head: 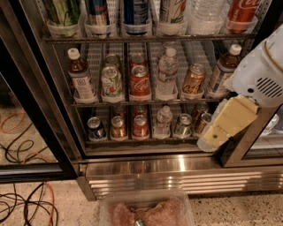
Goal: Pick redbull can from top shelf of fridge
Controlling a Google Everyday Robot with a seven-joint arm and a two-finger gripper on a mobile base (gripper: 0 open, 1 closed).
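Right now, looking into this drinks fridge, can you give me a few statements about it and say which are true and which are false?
1. The redbull can stands on the top shelf, in the second holder from the left. True.
2. The tool is gripping the redbull can. False: it hangs at the right, level with the bottom shelf, far from that can.
3. A red cola can stands mid-row on the middle shelf. True.
4. No cables lie near the fridge. False: cables lie on the floor at its left.
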